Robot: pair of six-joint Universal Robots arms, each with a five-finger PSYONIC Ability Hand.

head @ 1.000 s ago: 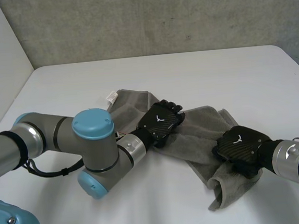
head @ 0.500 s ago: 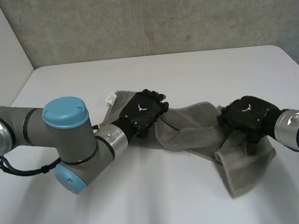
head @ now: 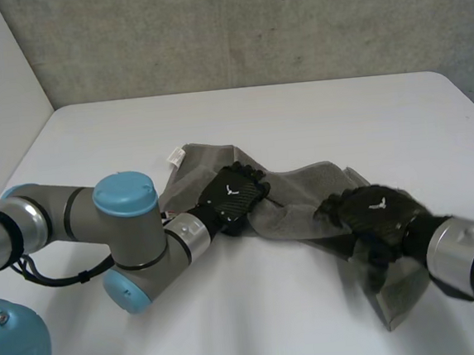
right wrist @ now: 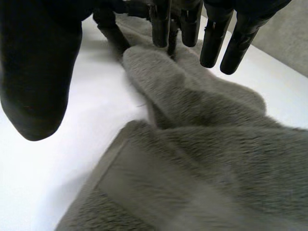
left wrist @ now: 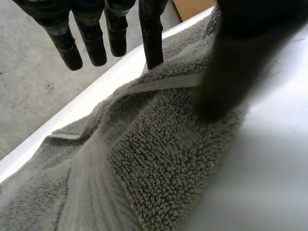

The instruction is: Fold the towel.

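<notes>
Crumpled towel (head: 301, 198) on surface (head: 314, 112); left hand (head: 232, 196) fingers straight, pressing it; right hand (head: 375, 214) fingers apart, empty. Judgement: spread flat before pinching 2 corners.

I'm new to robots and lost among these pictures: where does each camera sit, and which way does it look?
Head view: between and behind the arms, looking down on table, towel, left hand and right hand.
Left wrist view: on that wrist, looking along the left hand onto the towel.
Right wrist view: likewise, along the right hand.
All share the towel.
</notes>
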